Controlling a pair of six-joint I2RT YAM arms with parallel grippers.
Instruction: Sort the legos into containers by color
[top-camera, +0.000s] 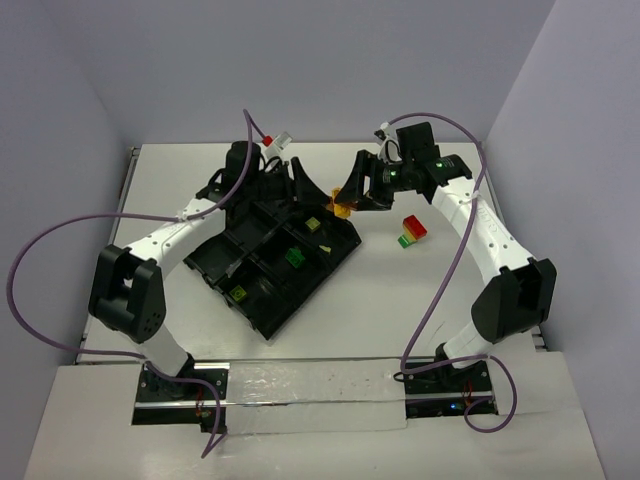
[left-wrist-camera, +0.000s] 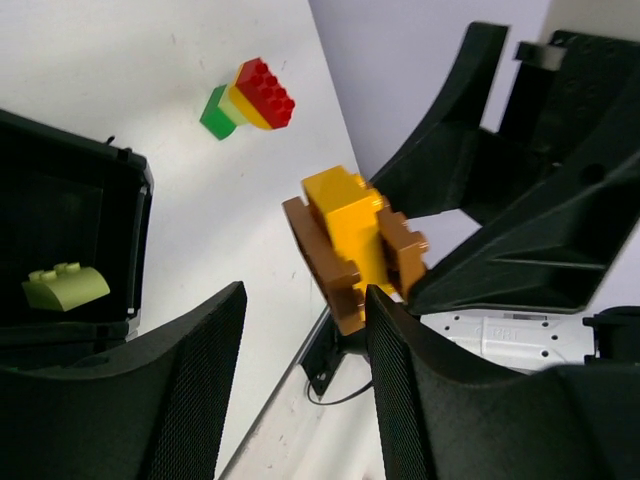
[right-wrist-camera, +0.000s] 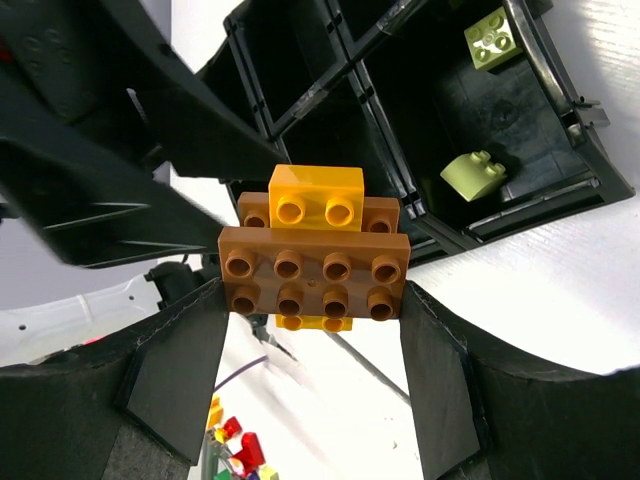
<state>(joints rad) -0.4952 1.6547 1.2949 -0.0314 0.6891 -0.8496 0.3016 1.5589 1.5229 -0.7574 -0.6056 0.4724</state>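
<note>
My right gripper (top-camera: 347, 197) is shut on a stack of brown-orange plates and a yellow brick (right-wrist-camera: 315, 270), held in the air just off the tray's far right corner. The stack also shows in the left wrist view (left-wrist-camera: 355, 245). My left gripper (left-wrist-camera: 305, 300) is open, and its right finger (left-wrist-camera: 400, 350) sits right beside the stack's lower end. The black tray (top-camera: 262, 318) holds a pale yellow-green brick (top-camera: 313, 224), a green brick (top-camera: 295, 256) and a yellow-green brick (top-camera: 239, 293). A red, yellow and green stack (top-camera: 411, 231) lies on the table to the right of the tray.
The tray lies diagonally between the arms, and both grippers meet over its far corner. The pale green bricks (right-wrist-camera: 470, 175) sit in the tray, in front and to the left of the held stack. Purple cables loop along both arms. White walls close the table on three sides.
</note>
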